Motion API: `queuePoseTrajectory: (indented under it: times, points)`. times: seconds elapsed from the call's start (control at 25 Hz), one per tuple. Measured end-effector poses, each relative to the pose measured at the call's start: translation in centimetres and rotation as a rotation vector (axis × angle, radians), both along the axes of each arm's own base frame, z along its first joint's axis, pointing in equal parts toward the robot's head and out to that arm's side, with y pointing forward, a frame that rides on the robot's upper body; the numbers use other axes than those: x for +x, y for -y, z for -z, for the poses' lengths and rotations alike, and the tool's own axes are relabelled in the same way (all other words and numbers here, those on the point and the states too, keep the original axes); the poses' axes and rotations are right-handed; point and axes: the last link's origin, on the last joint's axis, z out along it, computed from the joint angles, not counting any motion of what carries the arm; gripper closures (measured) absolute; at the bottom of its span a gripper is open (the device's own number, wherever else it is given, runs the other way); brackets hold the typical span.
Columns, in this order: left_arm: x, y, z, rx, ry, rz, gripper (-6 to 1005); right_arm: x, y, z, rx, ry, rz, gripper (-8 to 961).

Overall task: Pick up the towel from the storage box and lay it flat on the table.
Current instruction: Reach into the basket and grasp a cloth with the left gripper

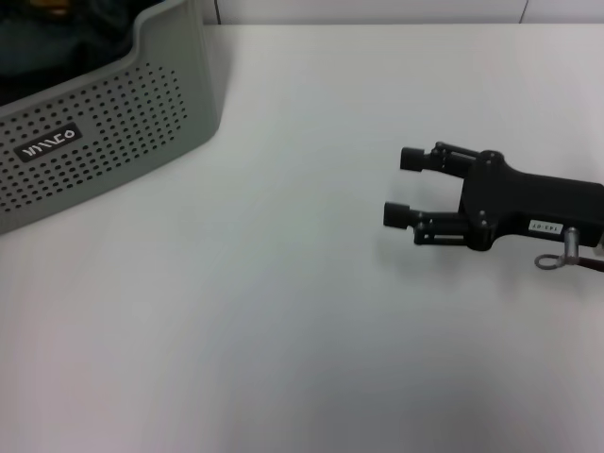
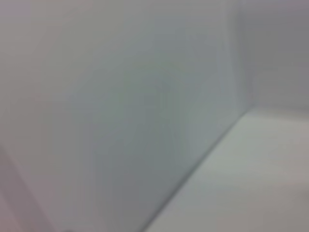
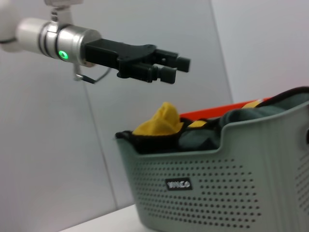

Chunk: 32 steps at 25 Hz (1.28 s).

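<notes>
The storage box [image 1: 104,123] stands at the table's [image 1: 283,311] far left; it also shows in the right wrist view [image 3: 217,183]. The towel [image 3: 166,123] lies crumpled inside it, yellow and grey-green faces with black edging showing above the rim. In the head view only a dark part of the towel [image 1: 66,42] shows. My left gripper [image 3: 176,67] hovers above the box's left end, open and empty, apart from the towel. My right gripper [image 1: 404,187] is open and empty low over the table at the right, pointing toward the box.
A red-orange strip [image 3: 217,109] shows behind the towel at the box's far rim. White walls stand behind the table. The left wrist view shows only a pale wall and a pale surface.
</notes>
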Motion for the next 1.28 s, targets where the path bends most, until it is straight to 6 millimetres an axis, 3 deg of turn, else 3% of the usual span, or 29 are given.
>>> queuePoseTrajectory:
  times: [0.2,0.48,0.64,1.08,1.28]
  points:
    - [1.3,0.1,-1.2,0.192,-0.21,-0.122,420,0.2,-0.1,-0.1,0.025,-0.007,0.009,78]
    - [-0.9,-1.7,-2.2,0.307,-0.28,-0.302,425,-0.2,-0.2,0.6,0.029,0.001,0.007,78]
    - [-1.7,-2.4,-1.6,0.315,-0.309,-0.323,427,0.1,-0.1,0.7,0.035,0.008,0.011,78]
    - [-3.7,-7.7,2.4,0.288,-0.411,-0.33,434,0.6,0.5,1.1,0.029,0.005,0.031,78]
    - [-5.3,-8.7,2.7,0.286,-0.426,-0.347,438,1.0,0.9,1.3,0.03,0.002,0.05,78]
